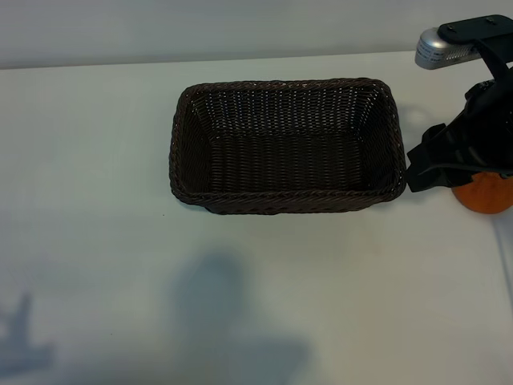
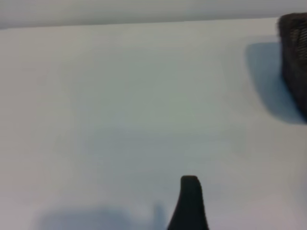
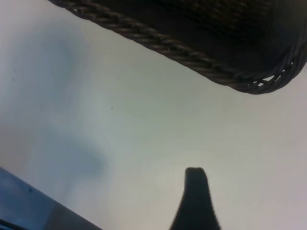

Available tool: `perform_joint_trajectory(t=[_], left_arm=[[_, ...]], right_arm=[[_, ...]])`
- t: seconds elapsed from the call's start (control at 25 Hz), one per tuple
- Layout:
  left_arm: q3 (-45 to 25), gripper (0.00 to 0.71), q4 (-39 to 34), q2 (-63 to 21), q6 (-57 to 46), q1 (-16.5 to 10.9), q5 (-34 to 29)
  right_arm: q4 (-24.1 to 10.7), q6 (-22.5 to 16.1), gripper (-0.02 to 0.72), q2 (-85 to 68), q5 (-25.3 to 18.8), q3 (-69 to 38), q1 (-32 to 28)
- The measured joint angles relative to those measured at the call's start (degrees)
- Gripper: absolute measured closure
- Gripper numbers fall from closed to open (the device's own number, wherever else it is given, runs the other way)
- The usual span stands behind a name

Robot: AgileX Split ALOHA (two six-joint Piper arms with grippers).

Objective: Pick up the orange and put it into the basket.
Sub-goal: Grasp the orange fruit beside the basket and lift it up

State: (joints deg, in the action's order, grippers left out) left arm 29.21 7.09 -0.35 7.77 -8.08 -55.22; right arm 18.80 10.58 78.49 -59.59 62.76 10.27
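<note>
The dark brown woven basket [image 1: 284,200] stands empty in the middle of the white table. To its right, at the view's edge, lies the orange [image 1: 485,196], its top hidden under my right gripper [image 1: 450,160], which hangs just over it beside the basket's right end. In the right wrist view one dark finger [image 3: 195,201] shows above bare table, with the basket's braided rim [image 3: 192,52] beyond; no orange lies by that finger, and the gripper is open. The left arm is outside the exterior view. Its wrist view shows one finger [image 2: 190,201], open over bare table, with the basket's corner [image 2: 293,57] far off.
White tabletop [image 1: 120,241] spreads left of and in front of the basket, with arm shadows on it. The table's edge [image 3: 19,201] shows close by in the right wrist view. A silver part [image 1: 437,48] of the right arm sits at the back right.
</note>
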Motion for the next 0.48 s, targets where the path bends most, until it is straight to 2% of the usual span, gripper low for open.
perform_joint_trajectory(t=[0.28,0.48], left_arm=[[0.1,0.116,-2.7,-0.2,-0.7,0.0,-1.8],[-0.3,0.116,-2.7,-0.2,-3.0,0.0,-6.9]], right_arm=[[0.1,0.5,0.179,0.0,0.0,0.0,0.0],[0.1,0.6,0.179,0.0,0.0,0.0,0.0]])
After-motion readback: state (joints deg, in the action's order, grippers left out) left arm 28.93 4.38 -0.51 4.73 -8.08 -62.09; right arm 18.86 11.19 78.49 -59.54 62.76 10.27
